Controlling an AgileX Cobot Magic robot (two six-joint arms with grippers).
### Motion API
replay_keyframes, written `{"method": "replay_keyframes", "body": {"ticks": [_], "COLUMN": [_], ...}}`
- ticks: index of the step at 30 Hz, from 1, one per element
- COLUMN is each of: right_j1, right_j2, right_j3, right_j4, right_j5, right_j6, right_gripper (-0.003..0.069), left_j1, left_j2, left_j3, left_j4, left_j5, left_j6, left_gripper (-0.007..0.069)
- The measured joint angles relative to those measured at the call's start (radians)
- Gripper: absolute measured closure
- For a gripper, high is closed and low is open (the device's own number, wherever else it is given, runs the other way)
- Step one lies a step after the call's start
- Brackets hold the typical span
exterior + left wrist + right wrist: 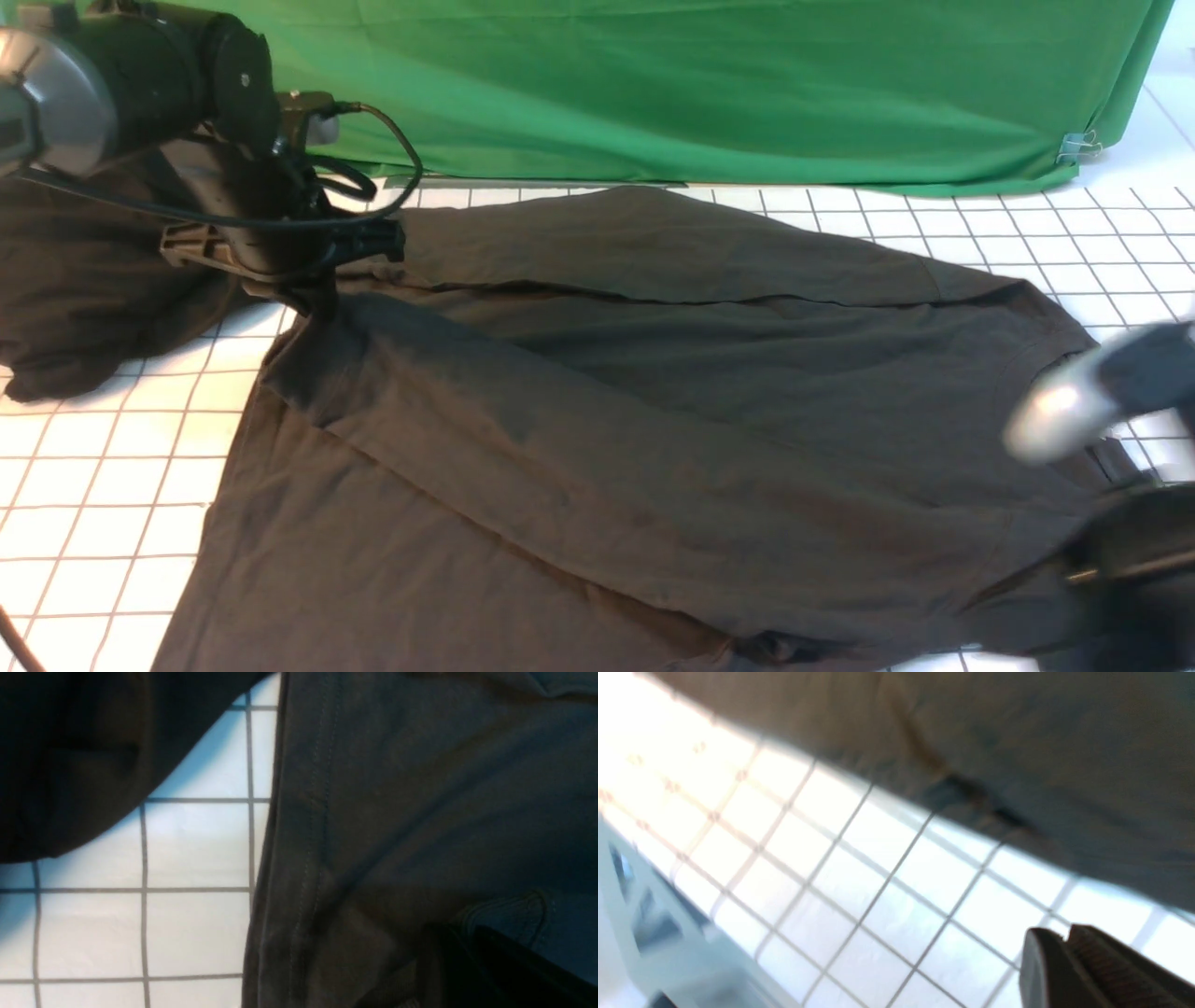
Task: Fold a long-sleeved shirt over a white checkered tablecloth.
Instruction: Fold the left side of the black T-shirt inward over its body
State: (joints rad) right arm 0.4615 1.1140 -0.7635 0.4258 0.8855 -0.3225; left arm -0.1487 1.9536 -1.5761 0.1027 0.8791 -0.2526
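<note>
From my station, the long-sleeved shirt [653, 420] lay spread over most of the white checkered tablecloth [103, 485], plain side up with no print showing. A long band of cloth ran slantwise across the body. I took it for 1 sleeve already turned in, so I judged the fold partly done.

The left gripper [317, 294] was raised over the shirt's left edge at the end of the slanting sleeve, right beside the stitched hem. I read that spot as chosen because a sleeve's end lets the whole sleeve be carried over in 1 sweep. In the left wrist view, fabric bunched around the dark fingers [490, 966], but I could not tell whether they pinched it or merely rested on it.

The right gripper [1066, 961] hung over bare squares just off the shirt's edge, and its 2 fingers looked pressed together on nothing. The right arm [1092, 401] showed only as a blur at the shirt's right side, so I judged it out of the way.

Another dark garment [65, 280] sat bunched close beside the left gripper, in front of the green backdrop [700, 84]. I marked it as a snag risk.
</note>
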Motion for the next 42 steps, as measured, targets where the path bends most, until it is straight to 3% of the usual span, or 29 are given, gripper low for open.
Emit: {"method": "replay_keyframes", "body": {"ticks": [3,6,12,19,21,24,28,42], "right_j1": [0.118,0.2,0.214,0.214,0.214,0.214,0.214,0.215], "right_j2": [0.143,0.316,0.469,0.555,0.56,0.564,0.564,0.37], "right_j3": [0.0,0.0,-0.015,-0.05,-0.051,-0.051,-0.058,0.046], "right_j4": [-0.067,-0.095,-0.107,-0.109,-0.116,-0.131,-0.134,-0.131], "right_j5": [-0.103,-0.244,-0.39,-0.486,-0.498,-0.505,-0.484,-0.301], "right_j6": [0.059,0.091,0.095,0.114,0.122,0.127,0.126,0.232], "right_gripper": [0.0568,0.0459,0.0324,0.0307,0.0326,0.0481,0.0619,0.0627], "left_j1": [0.005,0.006,0.006,0.006,0.006,0.006,0.006,0.007], "left_j2": [0.0,0.0,0.0,0.0,0.0,0.0,0.0,0.0], "left_j3": [0.0,-0.001,-0.001,-0.001,-0.001,-0.001,-0.001,-0.001], "left_j4": [-0.001,-0.001,-0.003,-0.01,-0.012,-0.016,-0.02,-0.051], "left_j5": [-0.006,-0.01,-0.011,-0.013,-0.014,-0.014,-0.014,0.082], "left_j6": [0.007,0.015,0.019,0.02,0.022,0.022,0.022,0.038], "left_gripper": [0.061,0.061,0.061,0.061,0.061,0.061,0.061,0.061]}}
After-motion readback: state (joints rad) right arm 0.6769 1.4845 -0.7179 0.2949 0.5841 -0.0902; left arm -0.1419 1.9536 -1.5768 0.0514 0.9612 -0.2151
